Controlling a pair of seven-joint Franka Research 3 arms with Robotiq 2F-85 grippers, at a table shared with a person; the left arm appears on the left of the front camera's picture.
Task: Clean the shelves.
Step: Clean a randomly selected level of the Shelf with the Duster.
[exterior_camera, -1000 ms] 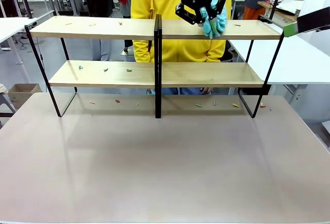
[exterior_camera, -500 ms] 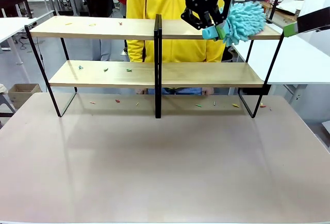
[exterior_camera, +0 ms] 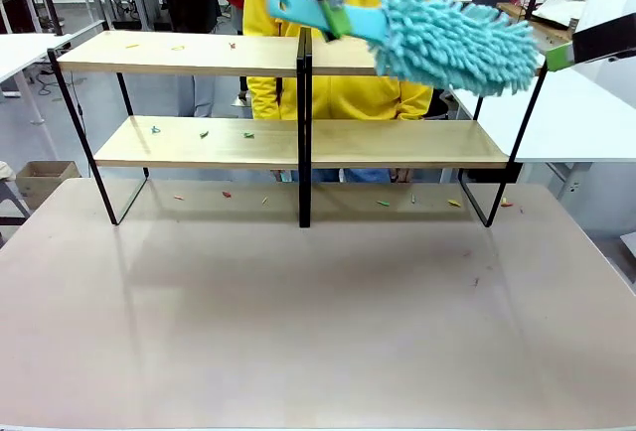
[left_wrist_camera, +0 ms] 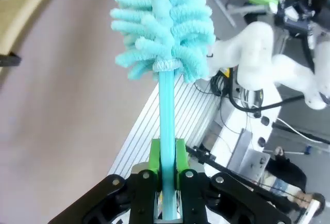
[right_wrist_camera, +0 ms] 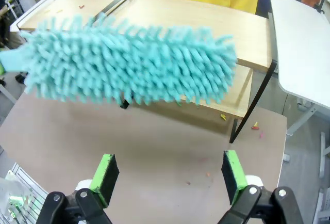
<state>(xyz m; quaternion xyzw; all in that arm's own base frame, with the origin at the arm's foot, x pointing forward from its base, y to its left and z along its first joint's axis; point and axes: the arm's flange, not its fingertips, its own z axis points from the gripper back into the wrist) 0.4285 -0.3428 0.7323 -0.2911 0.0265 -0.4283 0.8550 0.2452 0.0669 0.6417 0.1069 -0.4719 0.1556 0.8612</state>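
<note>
Nearest the camera, the beige table (exterior_camera: 318, 332) in front of the shelves (exterior_camera: 199, 54) was just plain top. Right under the shelves' bottom board, a few little coloured scraps (exterior_camera: 227, 194) lay on the table, spread either side of the central black post.

The shelves themselves stood across the far part of the table and were nearly as wide as it: two light-wood boards in a thin black frame. There was more mess on them, with some green bits (exterior_camera: 204, 134) on the left half of the lower board and a couple of specks (exterior_camera: 179, 48) on the left half of the upper one.

The left gripper (left_wrist_camera: 166, 157) had its green pads pinched tight on the pale blue handle of a fluffy turquoise duster (exterior_camera: 457, 46). From the front, that gripper sat up above the shelves' central post, and the duster head stuck out over the right half of the top board. Honestly couldn't tell if the fluff was touching the wood or just floating in front of it.

The right gripper (right_wrist_camera: 167, 175) was spread wide with nothing between its pads. It was aimed at the shelves' right end, and the duster head ran across its view, well clear of the fingers.

Behind the shelves stood a person in a yellow top (exterior_camera: 343, 93).
</note>
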